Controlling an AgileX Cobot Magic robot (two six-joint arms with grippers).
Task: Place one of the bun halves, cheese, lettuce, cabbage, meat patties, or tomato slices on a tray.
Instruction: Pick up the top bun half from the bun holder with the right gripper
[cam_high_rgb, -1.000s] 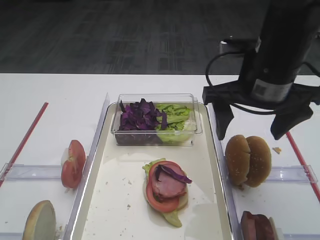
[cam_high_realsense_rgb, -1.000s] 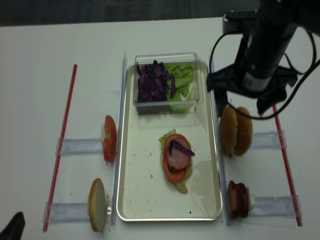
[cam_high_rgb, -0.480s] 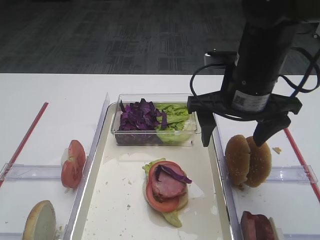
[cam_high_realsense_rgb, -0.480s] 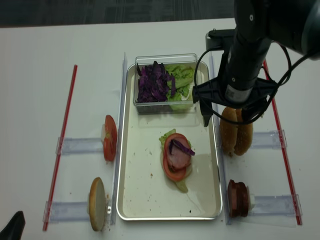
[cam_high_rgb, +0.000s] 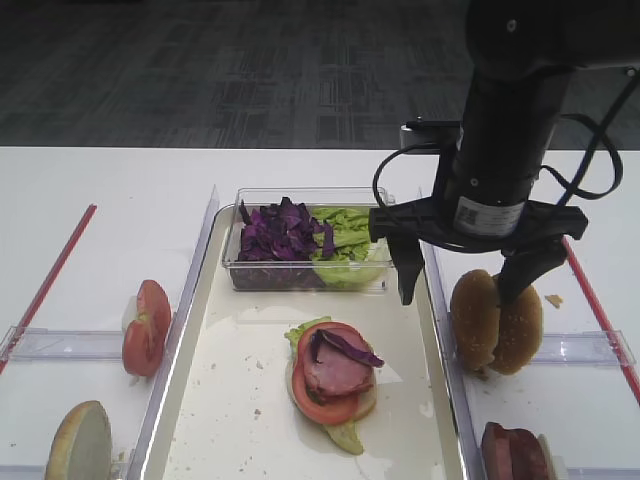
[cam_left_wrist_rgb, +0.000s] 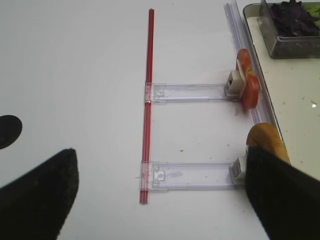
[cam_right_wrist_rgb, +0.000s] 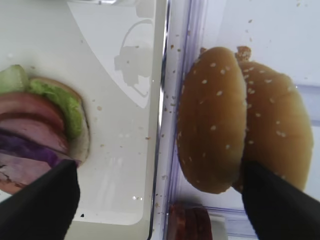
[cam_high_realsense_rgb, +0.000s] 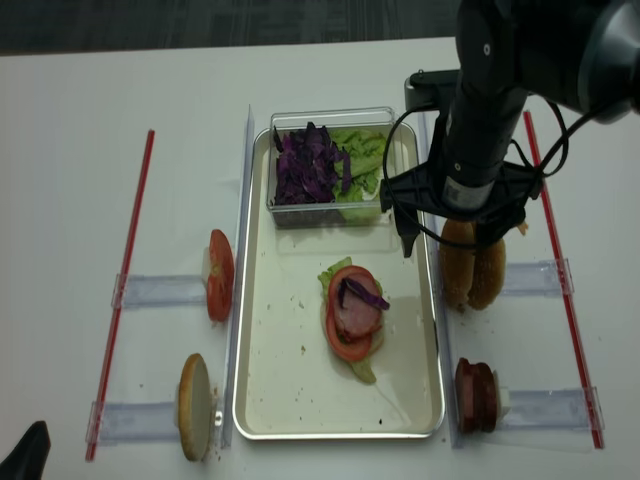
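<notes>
Two sesame bun halves (cam_high_rgb: 496, 320) (cam_right_wrist_rgb: 215, 120) stand on edge side by side, right of the cream tray (cam_high_rgb: 230, 400) (cam_high_realsense_rgb: 290, 385). My right gripper (cam_high_rgb: 460, 285) (cam_right_wrist_rgb: 160, 210) hangs open over them: one finger over the tray's right rim, the other at the pair, with the left bun between. On the tray lies a stack (cam_high_rgb: 335, 372) of bun, lettuce, tomato, meat and cabbage. Tomato slices (cam_high_rgb: 147, 325) and another bun half (cam_high_rgb: 80, 440) stand left of the tray. Meat patties (cam_high_rgb: 515, 452) stand at the front right. My left gripper (cam_left_wrist_rgb: 160, 200) is open and holds nothing. No cheese is in view.
A clear tub (cam_high_rgb: 310, 240) of purple cabbage and green lettuce sits at the tray's far end. Clear plastic holders (cam_left_wrist_rgb: 195, 175) and red strips (cam_left_wrist_rgb: 148, 100) lie on the white table on both sides. The right arm's cable (cam_high_rgb: 395, 165) loops around its gripper.
My right arm has swung left and lowered, from right of the bun pair to straddling the left bun. Its jaws stay wide open. Nothing else has moved.
</notes>
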